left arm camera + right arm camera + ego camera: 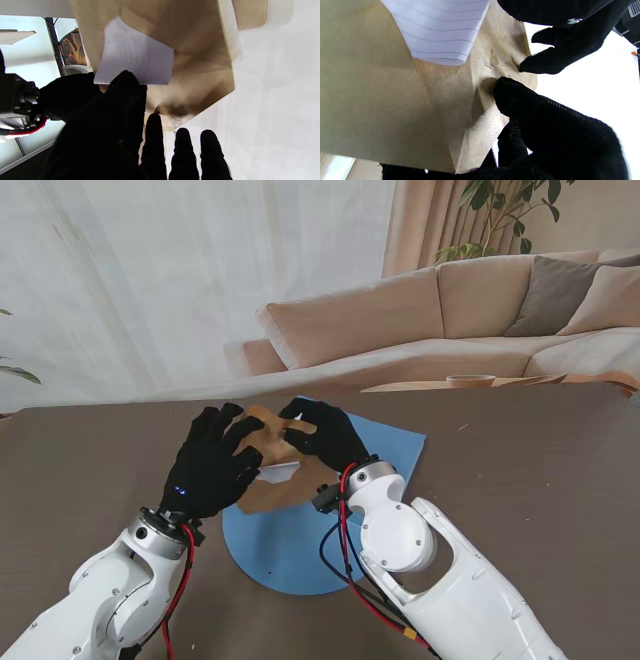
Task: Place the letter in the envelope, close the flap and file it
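step in hand, by judgement: insertion. letter (281,473) part-way inside envelope (268,442), white lined edge protruding from mouth. envelope held raised over blue mat (385,452). left robot hand (208,462) part open by letter and envelope edge; right robot hand (326,434) pinches envelope corner, thumb against paper. next move calls for pushing letter fully in while right grip keeps mouth open, then folding flap. surface: brown table (540,480). room: beige sofa (440,315), white curtain (150,280), plant (500,215).
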Controlling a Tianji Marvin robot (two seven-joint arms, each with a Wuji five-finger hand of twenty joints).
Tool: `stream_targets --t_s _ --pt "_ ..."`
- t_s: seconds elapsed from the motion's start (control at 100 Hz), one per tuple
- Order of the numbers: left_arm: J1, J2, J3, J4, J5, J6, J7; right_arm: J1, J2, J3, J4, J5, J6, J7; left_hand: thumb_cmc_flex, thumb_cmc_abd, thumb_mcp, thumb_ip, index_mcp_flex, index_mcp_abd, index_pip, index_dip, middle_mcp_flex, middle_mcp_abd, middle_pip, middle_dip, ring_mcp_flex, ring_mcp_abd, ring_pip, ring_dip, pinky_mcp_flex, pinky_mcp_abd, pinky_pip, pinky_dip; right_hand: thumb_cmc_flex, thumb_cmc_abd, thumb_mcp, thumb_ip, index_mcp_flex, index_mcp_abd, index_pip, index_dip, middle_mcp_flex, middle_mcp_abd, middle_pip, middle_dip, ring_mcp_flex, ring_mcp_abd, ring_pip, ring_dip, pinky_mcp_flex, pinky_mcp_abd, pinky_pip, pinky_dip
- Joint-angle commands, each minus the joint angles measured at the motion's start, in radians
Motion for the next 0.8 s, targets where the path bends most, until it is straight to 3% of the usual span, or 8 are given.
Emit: stream_targets --t_s 0.0,0.32,0.45,0.64,0.79 --pt "0.001 -0.004 0.008 0.0 0.007 0.009 -0.029 -0.003 -0.007 -0.003 -0.004 0.003 -0.002 0.011 0.027 -0.041 0.032 0.0 0.026 -0.019 0.029 0.003 0.013 0.015 0.001 0.003 -0.017 0.008 0.007 -0.008 -0.012 0.009 0.004 -0.002 0.017 0.008 0.017 0.015 0.03 -0.035 0.039 0.035 0.025 0.005 0.023 0.008 0.037 0.016 0.026 0.012 0.002 0.024 0.037 0.017" --pt "-0.017 -0.002 0.041 0.026 0.024 0.034 0.006 -0.003 -0.011 -0.002 -0.005 0.02 -0.002 0.003 0.018 -0.043 0.028 -0.003 0.033 -0.056 0.01 -0.039 0.003 0.007 0.0 0.005 -0.02 0.007 0.006 -0.012 -0.012 0.005 0.002 -0.006 0.018 0.009 0.017 0.014 0.03 -0.033 0.039 0.037 0.025 0.006 0.023 0.009 0.037 0.019 0.027 0.012 0.002 0.024 0.038 0.018" --pt "-0.013 -0.005 0.03 0.024 0.015 0.028 0.018 -0.007 -0.01 0.003 -0.009 0.017 0.003 0.003 0.014 -0.04 0.026 -0.001 -0.013 -0.029 -0.042 -0.071 -0.021 0.01 -0.002 0.006 -0.023 0.001 0.0 -0.01 -0.014 0.001 0.0 -0.005 0.019 0.009 0.016 0.014 0.03 -0.03 0.039 0.037 0.025 0.008 0.023 0.009 0.037 0.019 0.027 0.012 0.002 0.024 0.038 0.018" --pt "-0.016 -0.008 0.023 0.022 0.013 0.026 0.045 -0.007 -0.01 0.001 -0.01 0.015 0.002 0.003 0.008 -0.041 0.034 0.0 -0.071 -0.012 0.07 0.055 -0.029 0.014 0.015 0.016 -0.021 0.002 0.003 0.004 -0.012 0.002 0.002 0.004 0.019 0.009 0.015 0.014 0.03 -0.031 0.038 0.038 0.025 0.008 0.023 0.009 0.036 0.019 0.027 0.012 0.001 0.025 0.037 0.018" --pt "-0.033 -0.009 0.037 0.026 0.014 0.044 0.052 -0.002 -0.01 -0.009 -0.007 0.015 -0.007 0.006 0.007 -0.043 0.044 -0.001 -0.092 0.024 0.137 0.083 -0.03 0.022 0.026 0.023 -0.02 0.002 0.008 0.008 -0.011 0.001 0.005 0.004 0.018 0.01 0.015 0.015 0.03 -0.032 0.038 0.038 0.025 0.007 0.023 0.009 0.037 0.018 0.028 0.012 0.002 0.025 0.037 0.018"
